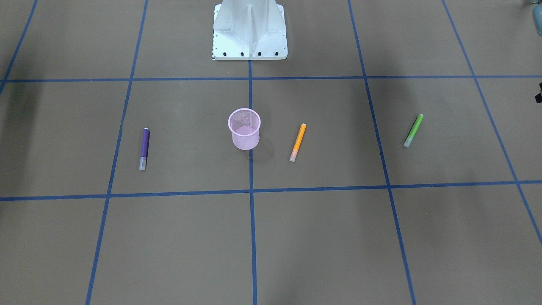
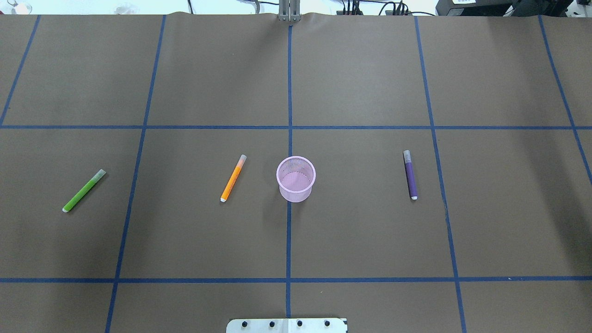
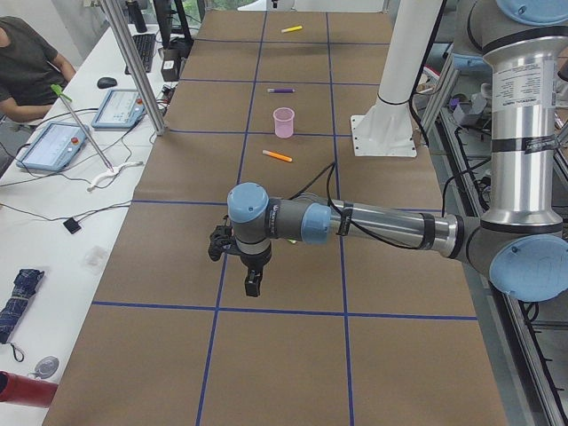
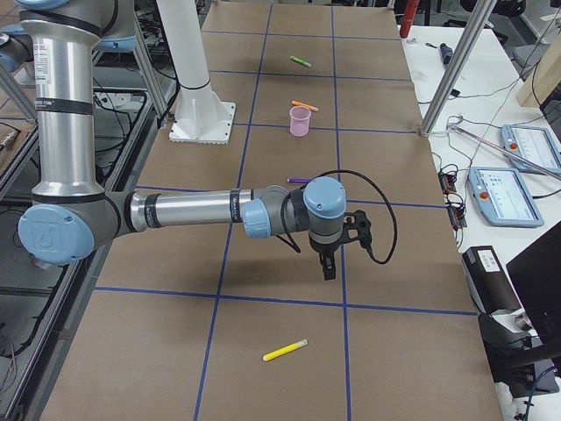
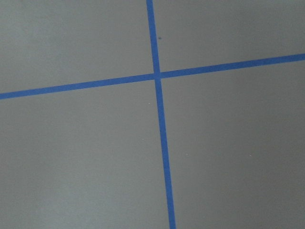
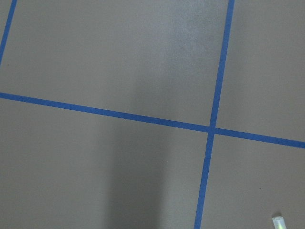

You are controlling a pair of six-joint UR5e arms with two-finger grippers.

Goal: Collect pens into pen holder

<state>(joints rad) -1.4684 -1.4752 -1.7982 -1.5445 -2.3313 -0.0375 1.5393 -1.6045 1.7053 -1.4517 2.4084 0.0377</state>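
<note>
The pink mesh pen holder (image 2: 296, 178) stands upright and empty at the table's middle, also shown from the front (image 1: 244, 128). The orange pen (image 2: 233, 178), green pen (image 2: 84, 190) and purple pen (image 2: 410, 174) lie flat around it. The yellow pen (image 4: 286, 350) lies far out on my right side. My left gripper (image 3: 253, 284) hangs above bare table beyond the green pen's end. My right gripper (image 4: 329, 268) hangs above the table between the purple pen (image 4: 298, 181) and the yellow pen. I cannot tell if either is open or shut.
The white robot base (image 1: 250, 31) stands behind the holder. Blue tape lines (image 2: 289, 231) grid the brown table. A pale pen tip (image 6: 278, 221) shows at the right wrist view's lower right corner. Desks with tablets (image 4: 508, 189) and a seated person (image 3: 27, 71) line the far table side.
</note>
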